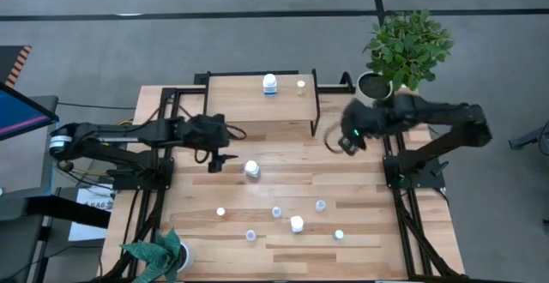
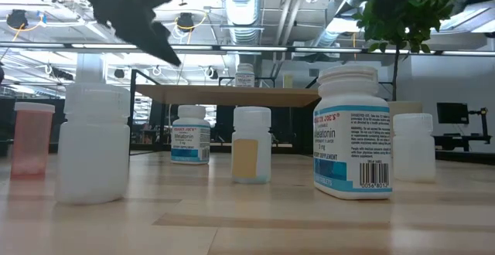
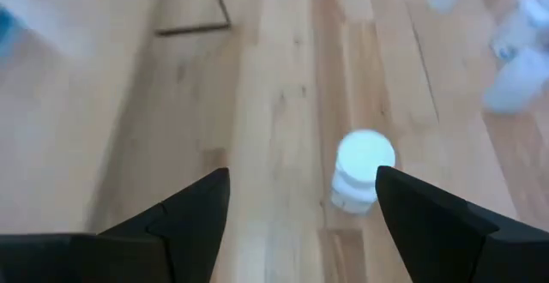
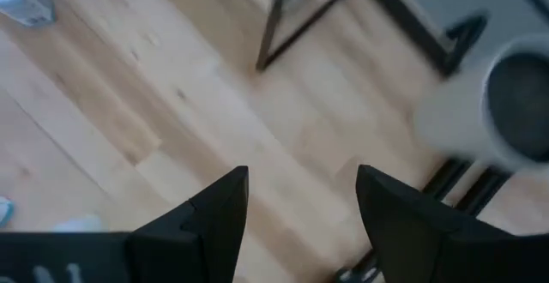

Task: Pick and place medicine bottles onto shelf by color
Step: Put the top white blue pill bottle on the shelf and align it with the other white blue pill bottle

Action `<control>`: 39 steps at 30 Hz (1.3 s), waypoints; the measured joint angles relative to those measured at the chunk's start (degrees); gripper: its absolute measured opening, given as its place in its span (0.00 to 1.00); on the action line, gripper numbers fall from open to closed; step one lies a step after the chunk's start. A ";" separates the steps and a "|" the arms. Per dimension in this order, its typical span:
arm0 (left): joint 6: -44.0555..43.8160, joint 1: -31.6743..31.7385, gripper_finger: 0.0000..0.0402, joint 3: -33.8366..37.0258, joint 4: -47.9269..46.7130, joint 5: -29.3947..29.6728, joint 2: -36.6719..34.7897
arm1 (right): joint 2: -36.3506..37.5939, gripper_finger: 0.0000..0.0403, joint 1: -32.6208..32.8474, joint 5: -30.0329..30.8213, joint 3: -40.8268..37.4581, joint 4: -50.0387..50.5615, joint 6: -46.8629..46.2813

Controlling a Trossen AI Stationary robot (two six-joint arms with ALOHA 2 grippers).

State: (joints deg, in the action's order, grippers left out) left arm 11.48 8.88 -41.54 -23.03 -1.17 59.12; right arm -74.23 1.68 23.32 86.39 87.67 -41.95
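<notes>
The shelf (image 1: 262, 100) stands at the table's far middle. On it are a white bottle with a blue label (image 1: 269, 84) and a tiny bottle (image 1: 301, 85). A white-capped bottle (image 1: 252, 169) stands upright on the table in front of the shelf. My left gripper (image 1: 225, 159) is open just to its left and above the table. In the left wrist view the bottle (image 3: 362, 178) shows ahead, near one of the open fingers (image 3: 302, 176). My right gripper (image 1: 339, 141) is open and empty by the shelf's right legs, as the right wrist view (image 4: 301, 173) also shows.
Several small bottles (image 1: 277, 212) and a bigger white one (image 1: 297, 224) stand on the table's near half. A potted plant (image 1: 375, 86) stands at the far right beside my right arm. Another plant (image 1: 159, 253) stands at the near left corner.
</notes>
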 joint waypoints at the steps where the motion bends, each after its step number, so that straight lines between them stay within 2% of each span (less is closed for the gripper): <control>1: 0.93 -0.01 0.70 -0.02 -0.01 -0.45 0.95 | 2.13 0.59 1.74 -0.01 -3.35 -1.02 -3.03; 5: 2.68 -0.97 0.70 -0.11 -0.26 -3.61 5.05 | 8.10 0.59 9.25 -0.24 -14.04 -7.52 -11.82; 8: 3.51 -2.40 0.70 -0.11 0.81 -4.12 8.22 | 10.54 0.59 14.02 0.65 -18.78 -11.56 -16.41; 16: 5.62 -4.86 0.70 -0.11 6.41 -3.55 17.31 | 11.17 0.59 20.96 5.20 -22.01 -13.92 -22.51; 26: 7.37 -5.09 0.70 -0.11 14.33 -3.80 25.74 | 11.15 0.59 21.94 6.95 -22.01 -14.88 -22.28; 34: 7.81 -5.22 0.70 -0.09 15.15 -4.59 25.97 | 11.14 0.59 21.85 7.14 -22.01 -14.89 -22.08; 39: 7.56 -5.20 0.59 -0.11 16.42 -4.63 25.87 | 11.14 0.59 21.87 7.25 -22.01 -14.89 -22.07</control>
State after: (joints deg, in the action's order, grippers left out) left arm 19.04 3.68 -41.65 -6.61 -5.80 84.99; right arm -63.09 23.54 30.57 64.38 72.77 -64.01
